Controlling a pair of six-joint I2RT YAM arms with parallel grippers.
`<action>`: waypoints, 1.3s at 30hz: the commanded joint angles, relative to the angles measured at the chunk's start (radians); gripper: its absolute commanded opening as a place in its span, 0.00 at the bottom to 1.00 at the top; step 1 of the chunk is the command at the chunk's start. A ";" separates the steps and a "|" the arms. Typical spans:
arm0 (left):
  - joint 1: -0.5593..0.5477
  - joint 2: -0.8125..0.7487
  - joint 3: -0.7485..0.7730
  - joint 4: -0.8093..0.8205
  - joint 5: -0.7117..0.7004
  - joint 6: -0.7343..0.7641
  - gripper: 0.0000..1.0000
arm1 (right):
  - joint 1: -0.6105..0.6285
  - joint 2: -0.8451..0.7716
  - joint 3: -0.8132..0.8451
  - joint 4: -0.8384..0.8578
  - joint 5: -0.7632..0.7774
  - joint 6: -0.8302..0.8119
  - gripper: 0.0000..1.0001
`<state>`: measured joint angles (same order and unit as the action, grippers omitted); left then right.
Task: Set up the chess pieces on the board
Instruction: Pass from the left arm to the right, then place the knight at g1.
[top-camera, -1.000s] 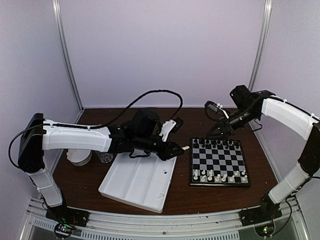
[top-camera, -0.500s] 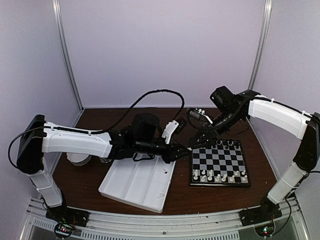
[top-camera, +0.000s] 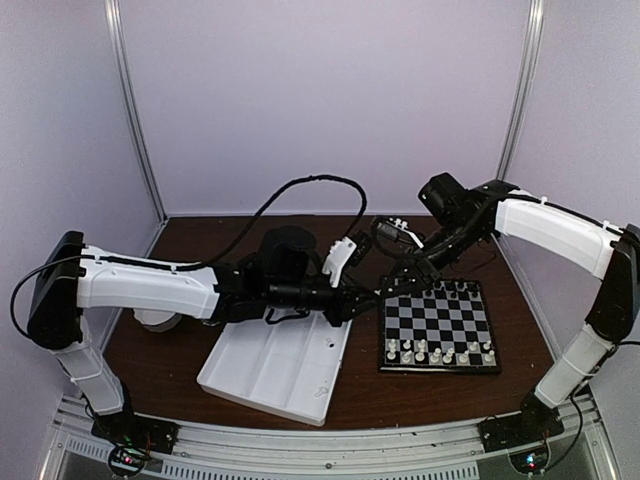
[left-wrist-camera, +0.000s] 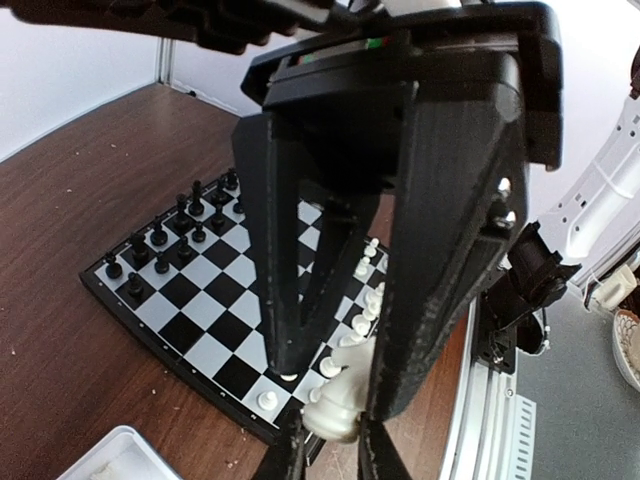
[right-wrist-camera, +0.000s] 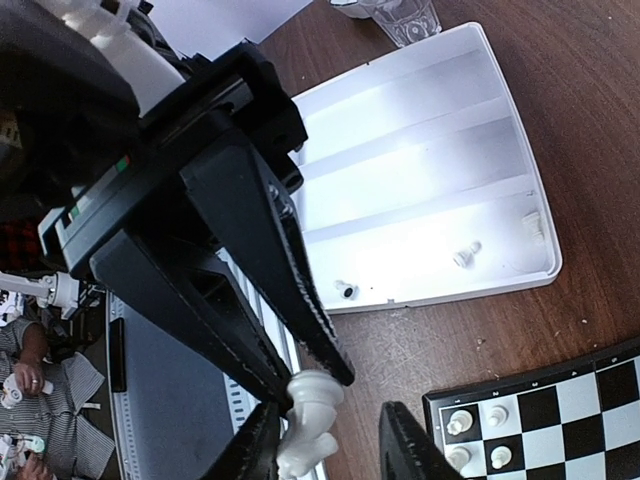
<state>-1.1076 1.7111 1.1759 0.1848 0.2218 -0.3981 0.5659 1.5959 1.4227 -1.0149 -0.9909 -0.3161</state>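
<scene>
Overhead first: left jaws and right jaws are meeting at mid-frame, just off the upper left corner of the board (top-camera: 437, 325), above the brown surface (top-camera: 420, 400) between it and the white tray (top-camera: 270, 365). Black chessmen (top-camera: 440, 288) are lining the board's far edge; white chessmen (top-camera: 440, 352) are standing along the near edge.

Left wrist view: at bottom centre, left jaws are pinching a white piece (left-wrist-camera: 335, 408) low on its body, closed on it. Right jaws are hanging over it from the top of the frame, one finger on each side. The board is lying behind, at centre left.

Right wrist view: at the bottom edge, right jaws are standing open around that piece. One finger is sitting just beside it; the other is showing a clear gap. No grip yet. The tray, upper right, is holding a few loose pieces (right-wrist-camera: 465, 255).

Risk, judged: this is looking like a mid-air handover.
- If left jaws let go before right jaws are clamping, the piece is dropping to the surface or onto the set rows.
- The uneven gap is likely pushing the piece sideways, twisting it out of the pinch.
</scene>
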 joint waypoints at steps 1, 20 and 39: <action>-0.014 -0.026 0.001 0.036 -0.037 0.047 0.14 | 0.007 0.015 0.014 0.005 -0.022 0.015 0.22; -0.033 -0.150 -0.097 -0.068 -0.125 0.137 0.70 | -0.044 -0.080 0.020 -0.181 0.226 -0.243 0.07; -0.023 -0.245 -0.214 -0.054 -0.295 0.139 0.75 | -0.092 -0.355 -0.389 -0.374 0.848 -0.484 0.08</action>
<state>-1.1378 1.4849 0.9718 0.1032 -0.0513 -0.2779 0.4866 1.2778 1.1149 -1.3769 -0.2848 -0.7620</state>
